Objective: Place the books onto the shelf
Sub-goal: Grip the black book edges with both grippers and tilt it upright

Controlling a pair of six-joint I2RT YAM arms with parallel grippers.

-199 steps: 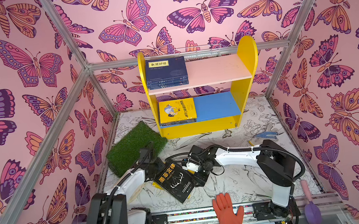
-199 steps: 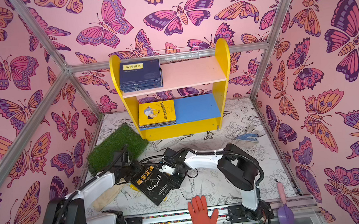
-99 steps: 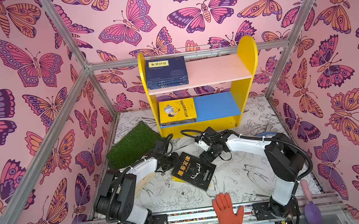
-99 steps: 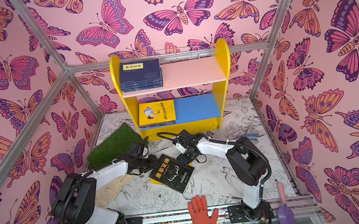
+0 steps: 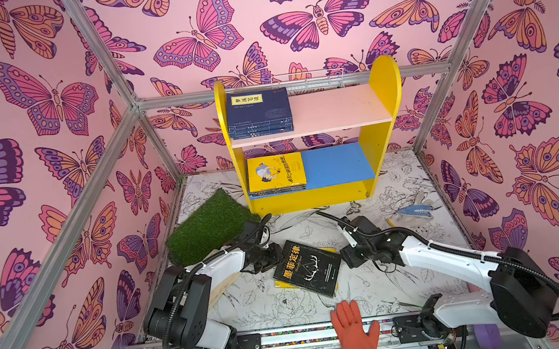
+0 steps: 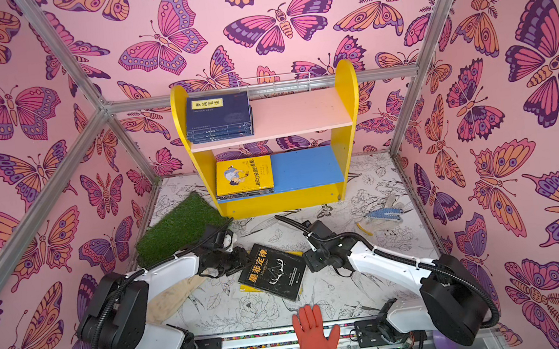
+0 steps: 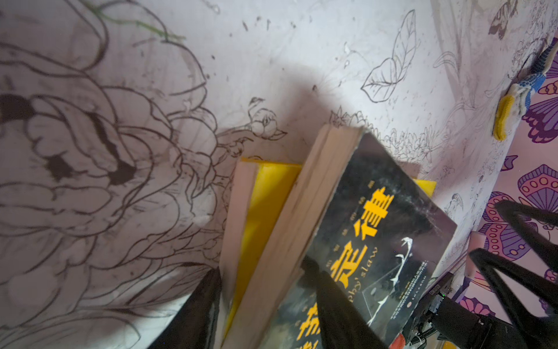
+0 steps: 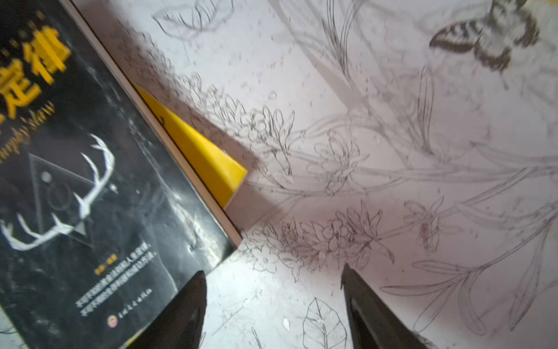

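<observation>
Left claw clamps black book and yellow book together; my right claw gapes just beside their corner. Skewed pair may shear apart when I lift toward shelf, well ahead.

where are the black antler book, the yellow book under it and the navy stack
black antler book (image 5: pixel 307 269), in a top view, middle of its cover
yellow book (image 8: pixel 205 160), right wrist view, corner showing from under the black one
navy stack (image 5: pixel 261 112), in a top view, top cover
</observation>
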